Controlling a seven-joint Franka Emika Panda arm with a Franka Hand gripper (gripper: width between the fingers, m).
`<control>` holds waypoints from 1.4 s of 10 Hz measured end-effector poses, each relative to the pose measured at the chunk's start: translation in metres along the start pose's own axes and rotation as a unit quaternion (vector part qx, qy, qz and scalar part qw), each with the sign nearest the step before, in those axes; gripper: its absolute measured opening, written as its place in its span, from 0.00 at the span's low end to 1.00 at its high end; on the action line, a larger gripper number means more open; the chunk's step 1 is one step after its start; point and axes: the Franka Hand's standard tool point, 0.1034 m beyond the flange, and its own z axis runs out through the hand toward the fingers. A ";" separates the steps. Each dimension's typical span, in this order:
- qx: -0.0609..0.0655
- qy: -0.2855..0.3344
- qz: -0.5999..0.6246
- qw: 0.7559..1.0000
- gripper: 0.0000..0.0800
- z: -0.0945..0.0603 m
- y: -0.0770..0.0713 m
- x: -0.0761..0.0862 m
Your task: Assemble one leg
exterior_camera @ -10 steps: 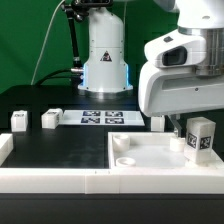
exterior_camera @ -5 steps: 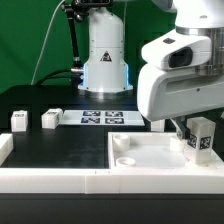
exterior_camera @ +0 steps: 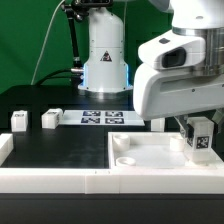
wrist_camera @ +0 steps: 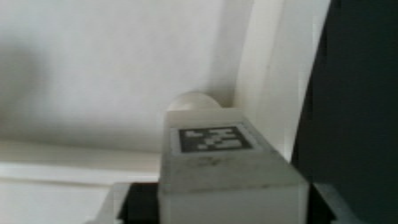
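Observation:
My gripper is shut on a leg, a small white block with a black-and-white tag on its front. It holds the leg upright on the near right corner of the large flat white panel. In the wrist view the leg fills the space between the jaws of the gripper, its tag facing the camera, with a round corner socket of the panel just beyond it.
Two more legs stand on the black table at the exterior view's left, and a third stands behind the panel. The marker board lies at the back middle. The robot base is behind it.
My gripper has closed on the leg at the panel's corner. Nothing else has moved.

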 end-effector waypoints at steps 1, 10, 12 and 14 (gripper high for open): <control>0.001 0.002 0.048 0.999 0.37 0.000 0.000 0.000; 0.020 -0.003 0.517 0.856 0.37 0.002 -0.003 0.001; 0.026 -0.008 0.578 0.815 0.37 0.002 -0.005 0.001; 0.026 -0.007 0.548 0.836 0.37 0.003 -0.005 0.001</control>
